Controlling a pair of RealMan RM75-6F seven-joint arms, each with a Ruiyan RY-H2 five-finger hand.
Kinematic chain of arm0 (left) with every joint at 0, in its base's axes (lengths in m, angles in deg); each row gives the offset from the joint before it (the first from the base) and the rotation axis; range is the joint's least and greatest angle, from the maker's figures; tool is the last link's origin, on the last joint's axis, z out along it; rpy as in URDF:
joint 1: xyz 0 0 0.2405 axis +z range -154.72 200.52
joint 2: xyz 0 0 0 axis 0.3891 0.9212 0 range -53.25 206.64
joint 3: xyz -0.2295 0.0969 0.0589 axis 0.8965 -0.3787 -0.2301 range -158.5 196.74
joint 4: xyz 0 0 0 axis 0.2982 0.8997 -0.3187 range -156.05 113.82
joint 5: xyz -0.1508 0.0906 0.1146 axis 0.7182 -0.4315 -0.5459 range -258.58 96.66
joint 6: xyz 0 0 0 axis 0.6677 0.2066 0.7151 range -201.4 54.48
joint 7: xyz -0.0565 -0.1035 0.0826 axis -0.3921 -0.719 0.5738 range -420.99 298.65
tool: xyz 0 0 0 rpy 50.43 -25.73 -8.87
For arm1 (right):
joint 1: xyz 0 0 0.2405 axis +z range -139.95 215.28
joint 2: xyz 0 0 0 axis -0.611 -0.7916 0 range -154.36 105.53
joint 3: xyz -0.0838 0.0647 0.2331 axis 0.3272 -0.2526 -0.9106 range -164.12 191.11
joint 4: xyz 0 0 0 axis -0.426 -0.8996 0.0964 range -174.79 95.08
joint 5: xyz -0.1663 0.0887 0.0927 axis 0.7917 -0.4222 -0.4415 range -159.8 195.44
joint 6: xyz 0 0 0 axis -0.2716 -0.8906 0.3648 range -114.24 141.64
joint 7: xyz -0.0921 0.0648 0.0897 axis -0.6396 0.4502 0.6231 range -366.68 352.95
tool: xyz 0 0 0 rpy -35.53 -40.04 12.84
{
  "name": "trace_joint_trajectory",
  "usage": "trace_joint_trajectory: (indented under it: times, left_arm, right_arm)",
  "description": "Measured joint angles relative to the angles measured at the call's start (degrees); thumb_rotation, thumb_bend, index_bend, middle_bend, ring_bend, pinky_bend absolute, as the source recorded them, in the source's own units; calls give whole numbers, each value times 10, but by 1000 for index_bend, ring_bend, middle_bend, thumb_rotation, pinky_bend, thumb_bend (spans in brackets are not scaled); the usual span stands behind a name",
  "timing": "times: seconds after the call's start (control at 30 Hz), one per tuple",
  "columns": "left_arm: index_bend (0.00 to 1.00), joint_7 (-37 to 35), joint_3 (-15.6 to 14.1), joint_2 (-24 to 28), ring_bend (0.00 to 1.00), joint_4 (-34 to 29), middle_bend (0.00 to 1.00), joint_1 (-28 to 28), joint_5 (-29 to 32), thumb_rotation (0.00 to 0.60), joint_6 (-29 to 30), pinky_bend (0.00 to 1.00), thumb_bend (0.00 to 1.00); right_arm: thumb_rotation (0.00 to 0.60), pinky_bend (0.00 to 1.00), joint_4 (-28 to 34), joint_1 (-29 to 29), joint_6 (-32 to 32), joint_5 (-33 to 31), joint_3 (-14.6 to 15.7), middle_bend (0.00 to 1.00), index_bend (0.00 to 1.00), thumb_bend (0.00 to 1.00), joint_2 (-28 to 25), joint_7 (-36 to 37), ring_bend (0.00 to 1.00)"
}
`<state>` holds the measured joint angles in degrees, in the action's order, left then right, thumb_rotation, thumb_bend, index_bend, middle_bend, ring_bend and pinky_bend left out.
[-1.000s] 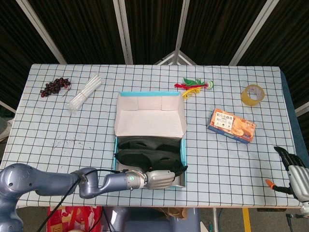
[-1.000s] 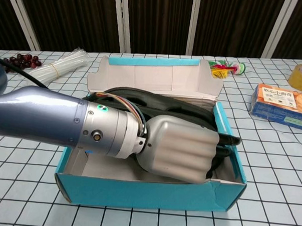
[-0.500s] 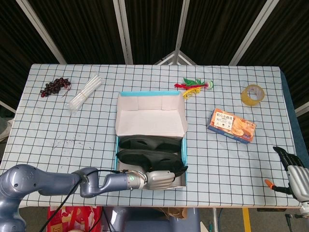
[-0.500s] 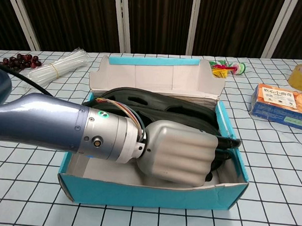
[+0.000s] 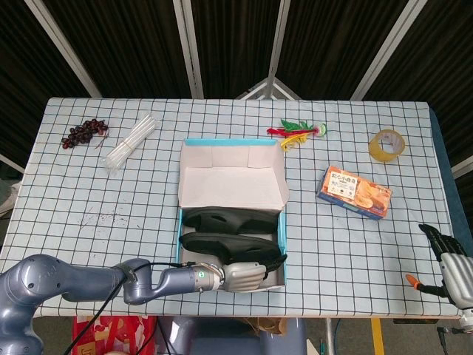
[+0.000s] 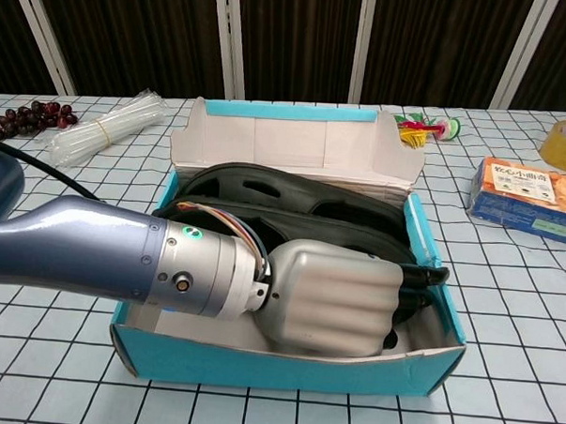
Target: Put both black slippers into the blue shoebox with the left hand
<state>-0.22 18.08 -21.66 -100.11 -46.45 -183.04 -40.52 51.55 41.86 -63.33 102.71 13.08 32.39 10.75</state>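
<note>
item: open blue cardboard shoebox (image 5: pixel 278 235), mid-table, lid flap up. contents: two black rubber slippers (image 5: pixel 229 219) side by side. my silver left hand (image 6: pixel 331 300) sits inside, fingers curled around the nearer slipper (image 6: pixel 292 231). my right hand (image 5: pixel 452 266) hangs off the table edge, fingers loosely spread, holding nothing.

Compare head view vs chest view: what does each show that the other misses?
Head view only: the right hand idle at the table's right edge, and the whole tape roll. Chest view only: a close look at the left hand curled around the near black slipper, inside the blue shoebox. Both: box, two slippers, left hand, grapes, clear bundle, orange snack box.
</note>
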Motion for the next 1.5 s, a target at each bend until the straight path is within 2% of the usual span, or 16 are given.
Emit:
trace_joint_trajectory:
  times: [0.3,0.37,0.53,0.73,0.83,0.97,1.3,1.5]
  left_arm:
    - [717,10,-14,9,104,-21,583,17,-1,600,2,88,515]
    - [661,15,-13,11,104,-24,564,20,0,600,3,88,485]
    - [379,20,2,13,76,-23,393,20,-1,600,13,87,362]
    - [241,22,24,14,38,-18,214,16,-2,600,24,87,333]
    - [194,26,31,16,24,-19,161,15,1,600,24,86,322]
    - [149,38,34,20,8,-28,118,18,5,595,25,86,313]
    - [81,95,54,55,0,-90,48,33,32,454,22,86,274]
    - [63,118,80,67,0,-106,25,30,56,441,12,86,274]
  right_arm:
    - [600,108,-1,-1,-4,1,-1,104,72,221,1,1,144]
    - [600,106,-1,-1,-3,1,-1,104,72,222,1,0,144]
    - [600,107,-1,-1,-2,0,-1,104,72,221,1,-2,140]
    - [600,104,1,0,-1,0,-1,104,72,221,2,-5,139]
    - [600,91,1,-1,-3,0,-1,104,72,221,1,-4,139]
    - [600,87,0,-1,-3,0,-1,104,72,222,1,-3,138]
    - [600,87,-1,-1,-3,0,-1,104,72,221,2,-1,137]
    - [600,87,0,-2,-4,-1,-1,104,72,221,2,-3,137]
